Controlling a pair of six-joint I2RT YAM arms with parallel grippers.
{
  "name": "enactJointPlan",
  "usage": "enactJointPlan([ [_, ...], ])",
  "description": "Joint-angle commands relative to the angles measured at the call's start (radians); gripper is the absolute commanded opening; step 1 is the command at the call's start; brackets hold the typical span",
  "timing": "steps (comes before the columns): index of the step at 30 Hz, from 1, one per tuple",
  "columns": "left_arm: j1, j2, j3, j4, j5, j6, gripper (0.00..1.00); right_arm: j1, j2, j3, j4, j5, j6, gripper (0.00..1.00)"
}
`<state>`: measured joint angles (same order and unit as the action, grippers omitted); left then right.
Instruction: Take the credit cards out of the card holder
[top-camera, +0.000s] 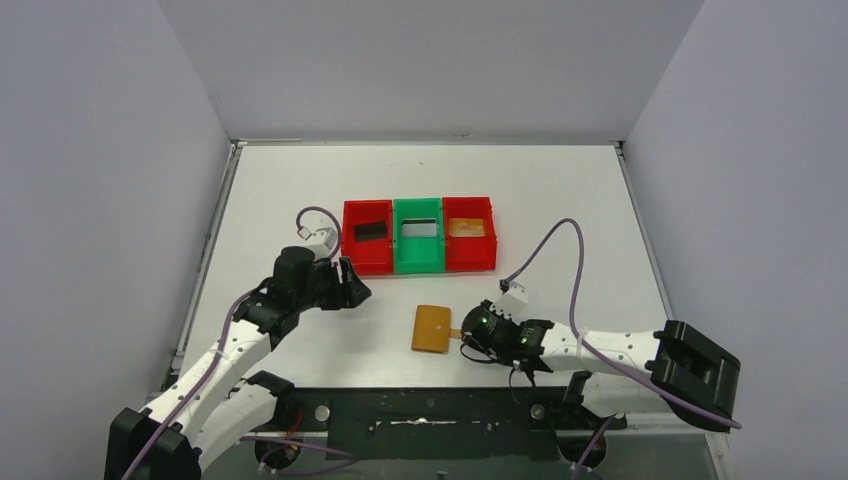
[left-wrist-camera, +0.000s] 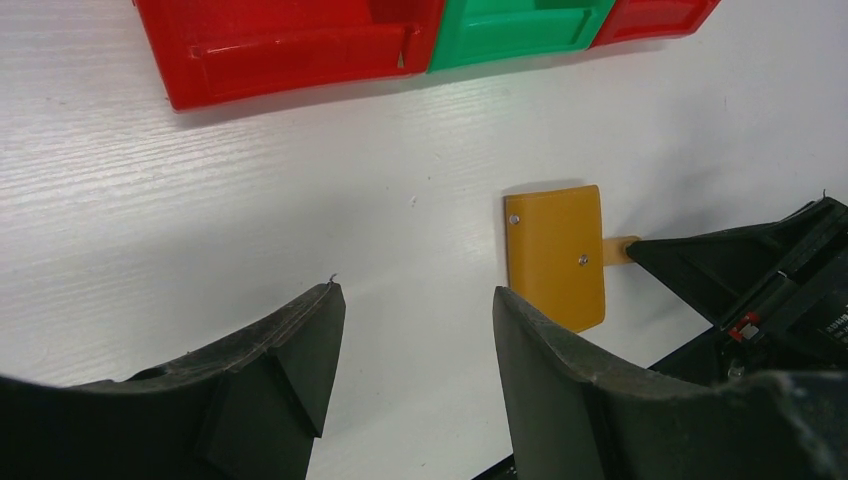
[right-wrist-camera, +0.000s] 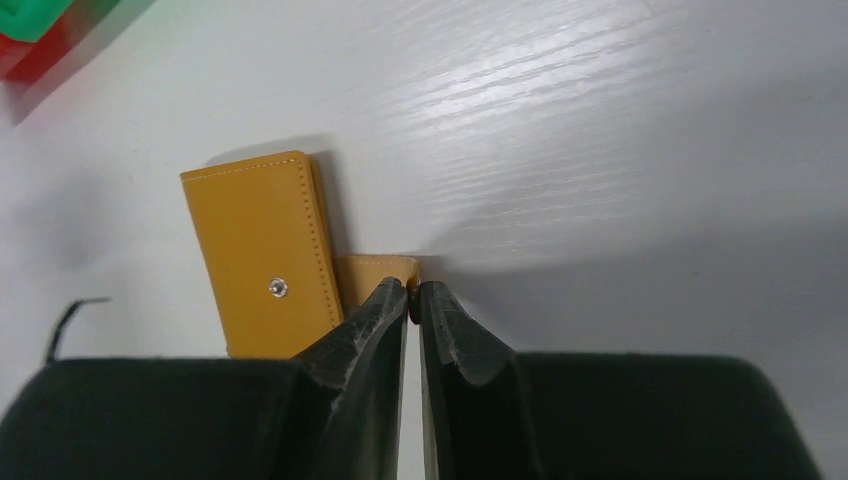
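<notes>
We judge the opening step to be in hand, with nothing yet drawn out; the card holder (top-camera: 432, 328) lies closed and flat on the table (top-camera: 300, 180), near the front edge and in front of the bins, and no credit cards show at its edges; the right gripper (right-wrist-camera: 412, 292) has its fingers pressed almost together, only a sliver between them, with the tips right at the end of the side tab (right-wrist-camera: 372, 272); whether the tab is actually nipped between them we cannot tell; the left gripper (left-wrist-camera: 416, 300) hangs spread and empty over bare table, well to the left of the holder; the next move, as we read it, calls for a sure hold on that tab and a lift that swings the cover over, and since so light a thing may slide or rise whole, the free gripper may have to pin the body down; counting, we find one card holder with one tab and two small metal studs (left-wrist-camera: 583, 259) on its cover; three bins in a row, a red bin (top-camera: 368, 266), a green bin (top-camera: 418, 264) and a second red bin (top-camera: 470, 262); each holds one flat piece, a dark one (top-camera: 370, 230), a pale one (top-camera: 418, 228) and an orange one (top-camera: 466, 227); two arms, two grippers.
</notes>
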<state>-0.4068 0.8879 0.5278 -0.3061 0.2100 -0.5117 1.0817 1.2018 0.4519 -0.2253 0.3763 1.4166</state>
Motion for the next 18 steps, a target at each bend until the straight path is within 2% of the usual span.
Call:
enactJointPlan([
  [1,-0.004,0.005,0.05,0.024,-0.011,0.016,0.56,-0.019,-0.037,-0.029,0.006,0.014,0.048,0.12],
  [11,-0.003,0.013,0.051,0.019,-0.018,0.016,0.56,-0.045,-0.021,-0.048,0.076,-0.023,0.022,0.21],
  [18,-0.004,0.015,0.051,0.015,-0.026,0.015,0.56,-0.069,-0.01,-0.082,0.172,-0.062,0.001,0.22],
])
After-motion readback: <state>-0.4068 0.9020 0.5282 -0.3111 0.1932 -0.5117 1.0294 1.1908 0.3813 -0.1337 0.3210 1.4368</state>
